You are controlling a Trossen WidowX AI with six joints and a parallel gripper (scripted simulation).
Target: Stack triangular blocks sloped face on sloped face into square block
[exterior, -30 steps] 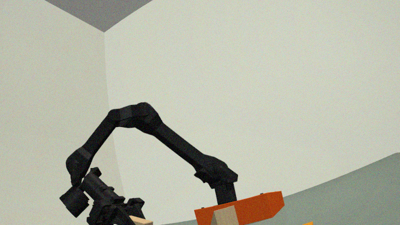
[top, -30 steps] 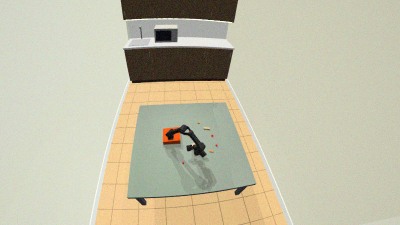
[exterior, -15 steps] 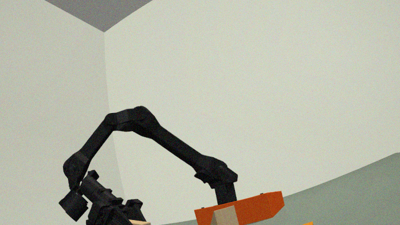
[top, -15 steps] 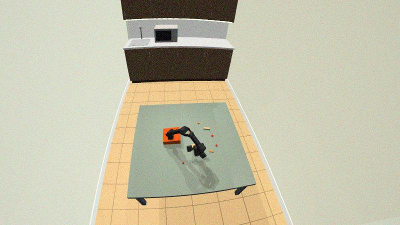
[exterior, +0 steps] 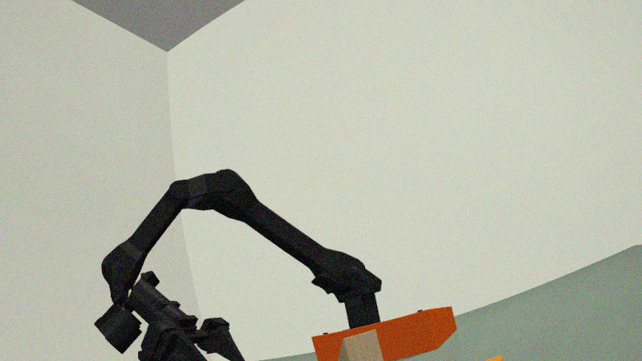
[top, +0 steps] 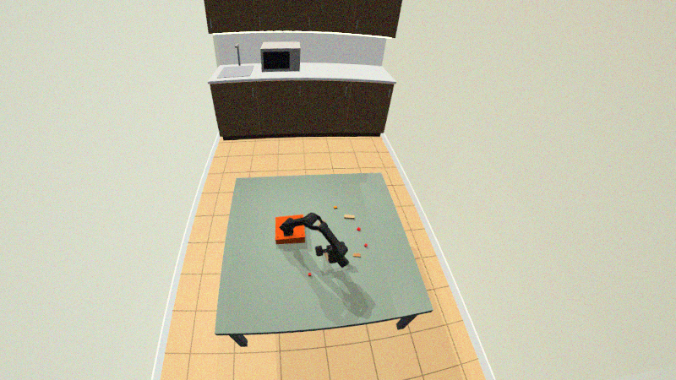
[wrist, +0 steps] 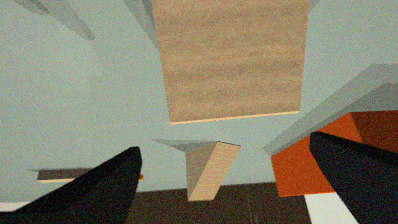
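Observation:
In the wrist view a tan wooden triangular block (wrist: 230, 60) lies on the grey-green table (wrist: 60, 100) just ahead of my fingers, apart from them. A second triangular wooden block (wrist: 212, 170) (exterior: 361, 347) stands farther off on the table, its sloped face showing, in front of the arm's orange base (wrist: 300, 170) (exterior: 404, 330) (top: 283, 222). My gripper (wrist: 223, 147) (top: 327, 254) (exterior: 199, 354) is open wide and empty, low over the table and right of the base. In the top view the near block is mostly hidden under the gripper.
A flat wooden piece (top: 349, 216) (wrist: 57, 174) and another (top: 357, 255) lie right of the arm. Small red bits (top: 358, 228) (top: 366, 245) (top: 309, 274) and an orange one (top: 335, 206) are scattered on the table. A kitchen counter (top: 302, 75) stands far behind.

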